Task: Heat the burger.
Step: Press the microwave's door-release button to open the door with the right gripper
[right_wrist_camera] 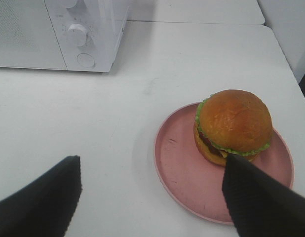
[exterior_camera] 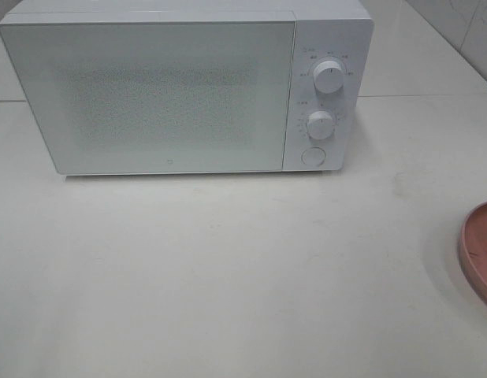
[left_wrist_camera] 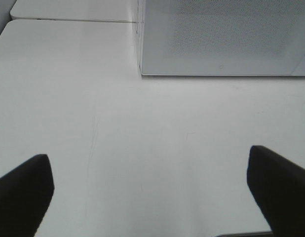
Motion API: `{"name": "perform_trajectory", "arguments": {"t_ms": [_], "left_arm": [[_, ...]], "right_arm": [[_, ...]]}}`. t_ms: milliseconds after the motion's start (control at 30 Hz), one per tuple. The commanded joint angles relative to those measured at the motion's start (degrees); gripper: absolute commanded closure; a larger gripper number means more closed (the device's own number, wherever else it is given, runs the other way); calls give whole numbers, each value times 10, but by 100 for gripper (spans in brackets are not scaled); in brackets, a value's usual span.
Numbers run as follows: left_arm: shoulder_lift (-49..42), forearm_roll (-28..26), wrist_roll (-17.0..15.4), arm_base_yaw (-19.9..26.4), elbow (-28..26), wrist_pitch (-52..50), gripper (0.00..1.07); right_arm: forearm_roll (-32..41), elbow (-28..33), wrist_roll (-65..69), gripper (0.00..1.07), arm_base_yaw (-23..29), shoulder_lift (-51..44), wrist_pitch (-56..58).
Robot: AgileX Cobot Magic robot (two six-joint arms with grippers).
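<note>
Your burger [right_wrist_camera: 234, 126] sits upright on a round pink plate [right_wrist_camera: 182, 173], off-centre, toward the side of the plate farther from the microwave. The plate rests on the white table [exterior_camera: 228, 276], well apart from the white microwave [exterior_camera: 172, 87] and out to its control-panel side. In the high view only the plate's rim shows at the right edge, and the burger itself is out of frame.

You have nothing of the task done yet. The microwave door [exterior_camera: 149, 94] is shut and the burger is outside, unheated as far as anyone can judge. Still to do: open the door, carry the burger in, shut the door and set the two dials [exterior_camera: 329, 76].

Your right gripper [right_wrist_camera: 150, 168] is spread wide and holds nothing. One of its fingers [right_wrist_camera: 256, 197] overlaps the burger's near edge in the wrist view, and the other stands over bare table beside the plate. The burger is thus not centred between them, and I cannot tell whether that finger touches it.

Your left gripper [left_wrist_camera: 147, 158] is also fully spread and empty, over bare table in front of the microwave's door.
</note>
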Motion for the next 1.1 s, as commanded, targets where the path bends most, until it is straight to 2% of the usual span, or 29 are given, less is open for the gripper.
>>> {"name": "perform_trajectory", "arguments": {"t_ms": [33, 567, 1100], "left_arm": [[-9, -3, 1, 0, 1, 1, 7], [-9, -3, 1, 0, 1, 1, 7], [-9, -3, 1, 0, 1, 1, 7]], "right_arm": [[-5, 2, -5, 31, -3, -18, -1], [-5, -9, 4, 31, -3, -6, -19], [-6, 3, 6, 32, -3, 154, -172]]}}
